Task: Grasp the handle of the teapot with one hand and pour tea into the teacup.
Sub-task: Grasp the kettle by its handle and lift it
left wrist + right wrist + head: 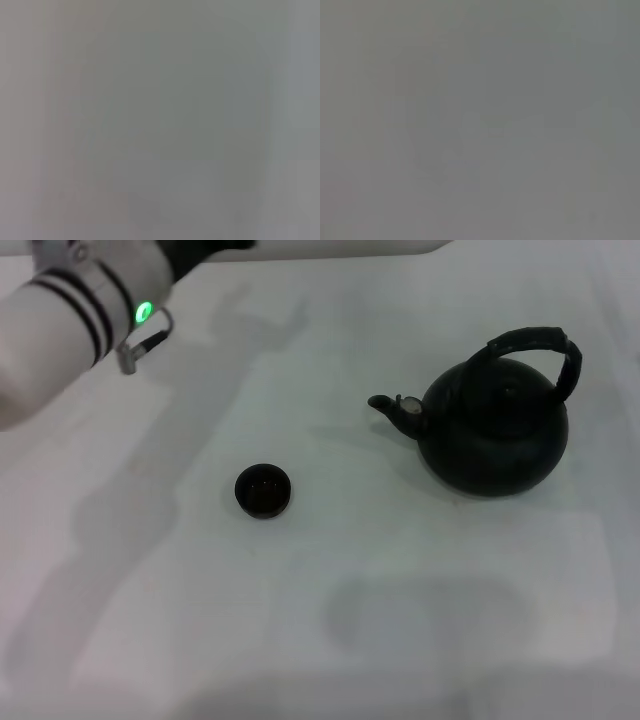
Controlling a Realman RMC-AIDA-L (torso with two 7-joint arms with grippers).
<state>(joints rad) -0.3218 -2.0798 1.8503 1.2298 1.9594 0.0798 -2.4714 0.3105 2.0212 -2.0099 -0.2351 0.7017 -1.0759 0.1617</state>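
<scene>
Nothing held yet; task at its very start. Black teapot [493, 430] upright on the white bench [400, 620], off to the right side, spout [390, 408] aimed left toward the cup. Handle [540, 348] arched over the pot's top, free and untouched. Tiny black teacup [263, 490] well apart from the pot, left of it and a bit nearer. No tea to be seen pouring. Left arm [70, 320] up in the far left corner, green light on, far from both things; its claw spread wide open. Right arm and claw not seen at all. Both wrist views plain grey, nothing to make out. Next, most likely: reach over the pot, close around the handle's top, lift, then tip the spout over the cup.
</scene>
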